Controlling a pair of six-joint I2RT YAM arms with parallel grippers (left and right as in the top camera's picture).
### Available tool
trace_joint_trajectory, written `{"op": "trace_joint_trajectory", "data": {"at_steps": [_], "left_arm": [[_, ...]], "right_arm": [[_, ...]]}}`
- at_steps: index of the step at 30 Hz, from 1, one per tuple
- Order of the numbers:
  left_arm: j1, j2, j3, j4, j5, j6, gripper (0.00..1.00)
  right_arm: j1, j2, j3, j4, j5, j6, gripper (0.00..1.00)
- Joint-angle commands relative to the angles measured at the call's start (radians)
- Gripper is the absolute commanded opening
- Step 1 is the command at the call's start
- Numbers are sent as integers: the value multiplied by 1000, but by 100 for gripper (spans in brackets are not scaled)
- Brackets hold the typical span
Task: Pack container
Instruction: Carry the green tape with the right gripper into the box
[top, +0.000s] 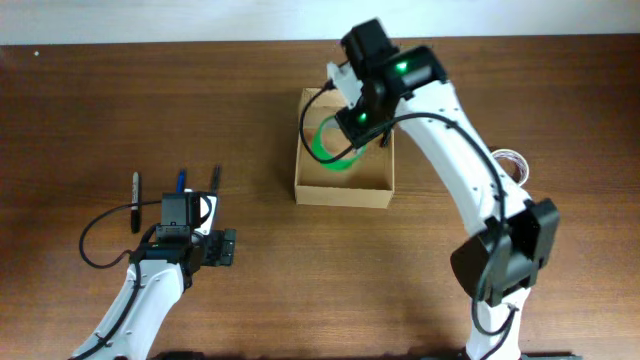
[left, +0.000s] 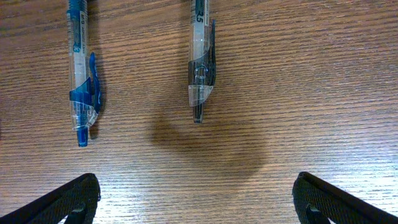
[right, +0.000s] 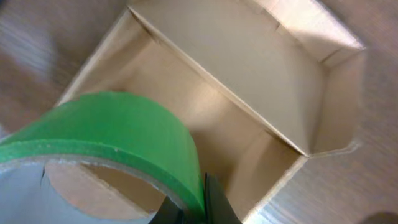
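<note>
The tan cardboard container (top: 344, 185) stands open at the table's middle back; its inside (right: 249, 93) looks bare. My right gripper (top: 362, 125) hangs over the box and is shut on a green tape roll (top: 332, 140), its fingers (right: 198, 208) pinching the roll's wall (right: 118, 130). The roll is above the box's left part. My left gripper (top: 190, 235) is at the front left, open and empty (left: 196, 199), just short of the pens.
Three pens lie at the left: a black one (top: 136, 200), a blue one (top: 181, 181) (left: 81, 74), a dark one (top: 215, 178) (left: 200, 62). A clear tape roll (top: 515, 162) lies right of the box, partly hidden by my right arm.
</note>
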Motion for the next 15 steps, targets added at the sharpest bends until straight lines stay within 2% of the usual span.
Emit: {"op": "trace_joint_trajectory", "data": {"at_steps": [1,8,15], "left_arm": [[5,7,12,-1,13,-9,99],[5,7,12,-1,13,-9,99],[5,7,12,-1,13,-9,99]], "right_arm": [[5,-7,-69,50,-5,-7,4],[10,0,-191,214,-39,23,4],[10,42,-206,303,-45,65,4]]}}
